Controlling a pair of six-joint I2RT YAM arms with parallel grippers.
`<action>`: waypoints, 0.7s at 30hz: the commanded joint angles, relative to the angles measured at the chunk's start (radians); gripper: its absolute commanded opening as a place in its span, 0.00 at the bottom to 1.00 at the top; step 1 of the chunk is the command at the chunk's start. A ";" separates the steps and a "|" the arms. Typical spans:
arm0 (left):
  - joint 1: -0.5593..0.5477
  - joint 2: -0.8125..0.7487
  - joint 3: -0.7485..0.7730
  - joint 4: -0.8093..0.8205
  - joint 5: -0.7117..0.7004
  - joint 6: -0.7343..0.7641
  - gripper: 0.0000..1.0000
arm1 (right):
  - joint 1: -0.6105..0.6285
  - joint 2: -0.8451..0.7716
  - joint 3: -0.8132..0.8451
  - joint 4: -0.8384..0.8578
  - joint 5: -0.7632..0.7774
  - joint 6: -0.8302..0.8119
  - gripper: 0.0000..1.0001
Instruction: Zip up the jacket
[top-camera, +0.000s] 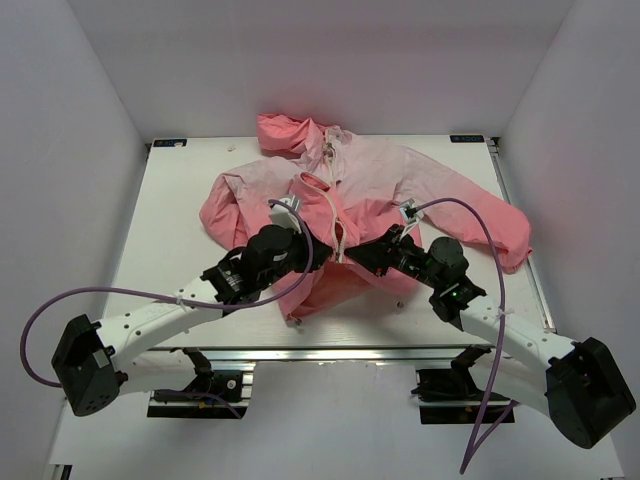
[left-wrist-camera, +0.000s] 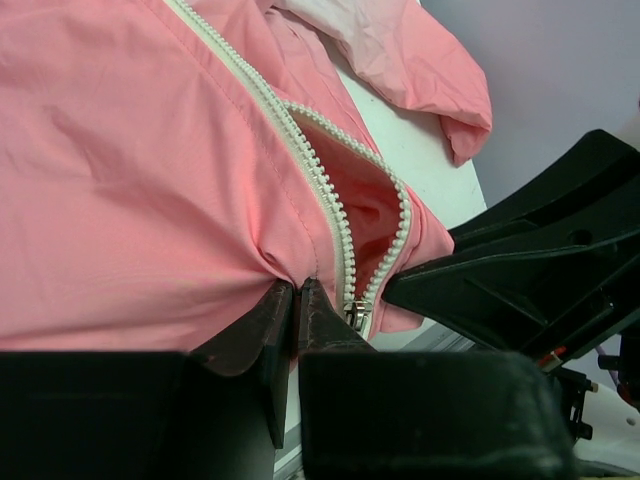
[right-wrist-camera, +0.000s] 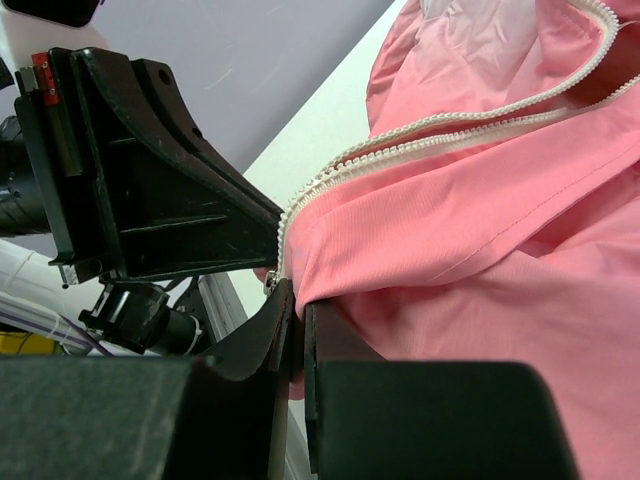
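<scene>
A: Jacket (top-camera: 380, 185) first. Where does it lie from above?
B: You have it spread front up on the white table (top-camera: 170, 230), hood toward the far edge. Your left pincer (top-camera: 322, 250) and right pincer (top-camera: 360, 256) meet at its lower front.
A: And the left wrist view?
B: Your left pincer (left-wrist-camera: 295, 292) is clamped on a pucker of pink cloth just beside the zipper (left-wrist-camera: 325, 185), whose teeth gape above the slider (left-wrist-camera: 352, 313).
A: Right wrist?
B: Your right pincer (right-wrist-camera: 298, 300) is closed, pinching the jacket's edge at the zipper's lower end.
</scene>
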 joint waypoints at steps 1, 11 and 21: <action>-0.002 -0.053 -0.013 0.049 0.076 0.018 0.00 | 0.001 -0.004 0.026 0.089 0.028 -0.007 0.00; -0.002 -0.091 -0.039 0.047 0.150 0.081 0.00 | 0.001 -0.044 0.039 -0.010 0.118 -0.067 0.00; -0.002 -0.045 -0.018 0.050 0.219 0.100 0.19 | 0.000 -0.011 0.066 -0.008 -0.047 -0.105 0.00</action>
